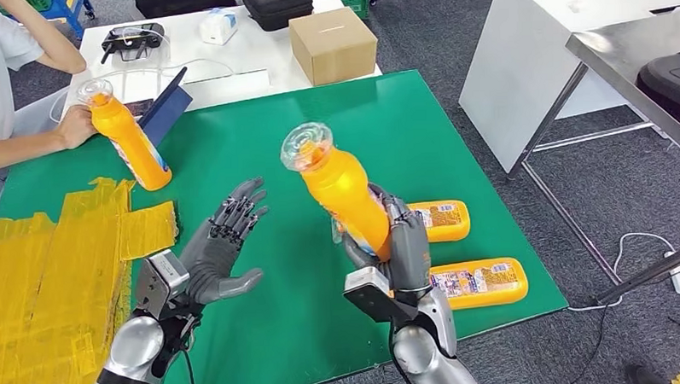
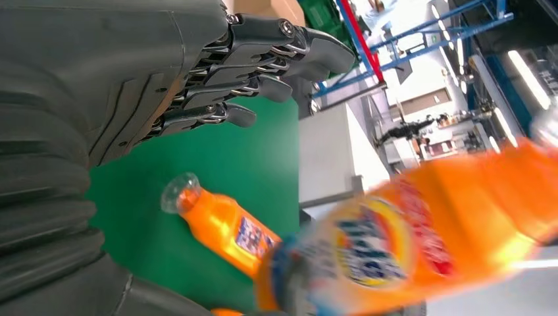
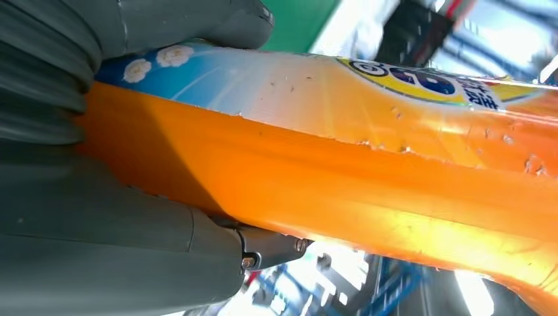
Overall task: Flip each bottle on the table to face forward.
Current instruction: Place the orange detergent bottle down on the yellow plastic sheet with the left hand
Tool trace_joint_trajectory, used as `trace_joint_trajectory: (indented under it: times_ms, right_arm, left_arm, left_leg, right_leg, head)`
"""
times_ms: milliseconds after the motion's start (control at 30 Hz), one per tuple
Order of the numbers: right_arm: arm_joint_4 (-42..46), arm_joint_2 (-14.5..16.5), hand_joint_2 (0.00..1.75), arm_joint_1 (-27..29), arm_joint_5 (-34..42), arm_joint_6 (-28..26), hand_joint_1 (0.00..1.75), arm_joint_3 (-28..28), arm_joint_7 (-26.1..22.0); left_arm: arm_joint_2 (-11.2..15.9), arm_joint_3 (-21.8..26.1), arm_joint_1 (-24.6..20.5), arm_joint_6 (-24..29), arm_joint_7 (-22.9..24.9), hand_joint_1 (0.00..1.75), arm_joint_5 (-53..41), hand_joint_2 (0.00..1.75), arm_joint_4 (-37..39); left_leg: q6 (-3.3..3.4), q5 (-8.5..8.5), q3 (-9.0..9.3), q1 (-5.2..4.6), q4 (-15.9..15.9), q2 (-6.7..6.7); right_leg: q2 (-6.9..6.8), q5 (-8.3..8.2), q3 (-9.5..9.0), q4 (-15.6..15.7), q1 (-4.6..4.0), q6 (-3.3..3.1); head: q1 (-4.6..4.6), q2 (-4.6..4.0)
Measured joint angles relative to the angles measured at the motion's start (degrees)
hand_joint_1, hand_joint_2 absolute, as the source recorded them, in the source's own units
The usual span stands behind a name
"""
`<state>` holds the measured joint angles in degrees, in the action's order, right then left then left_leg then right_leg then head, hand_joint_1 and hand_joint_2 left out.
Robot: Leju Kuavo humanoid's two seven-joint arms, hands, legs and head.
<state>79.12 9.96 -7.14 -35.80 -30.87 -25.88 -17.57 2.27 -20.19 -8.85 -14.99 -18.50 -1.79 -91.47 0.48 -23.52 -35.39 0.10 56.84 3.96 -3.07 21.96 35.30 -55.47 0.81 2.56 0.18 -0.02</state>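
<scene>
The right hand [image 1: 398, 241] is wrapped around the lower body of an orange plastic bottle with a clear cap [image 1: 341, 192], holding it tilted above the green surface [image 1: 403, 130], cap leaning up and away. The left hand [image 1: 219, 247] hovers beside it with fingers spread and palm facing sideways, holding nothing. Two more orange labelled bottles lie on their sides just right of the right hand, one [image 1: 444, 220] farther and one [image 1: 481, 283] nearer, while a person's hand [image 1: 74, 129] steadies a fourth orange bottle [image 1: 130, 139] at the surface's far left.
</scene>
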Motion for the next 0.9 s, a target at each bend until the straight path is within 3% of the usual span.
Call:
trace_joint_trajectory:
  times_ms: [600,900]
  right_arm:
    - [-3.4,0.6,1.75,0.0,-2.0,1.3,1.75,-3.5,0.4]
    - [-6.0,0.7,1.75,-1.1,-5.3,2.9,1.75,-9.1,0.0]
  left_arm:
    - [0.0,-1.8,0.5,-0.5,-0.3,0.00,0.9,1.75,-0.3]
    - [-0.2,-2.1,0.9,-2.3,-0.8,0.00,4.4,1.75,-0.7]
  left_leg:
    - [0.00,0.00,-0.02,0.00,0.0,-0.02]
    - [0.00,0.00,-0.05,0.01,0.0,-0.10]
  right_leg:
    - [0.00,0.00,0.01,0.0,0.00,0.00]
    - [-0.02,0.02,0.04,0.0,0.00,0.00]
  head:
    - [-0.01,0.00]
    - [-0.01,0.00]
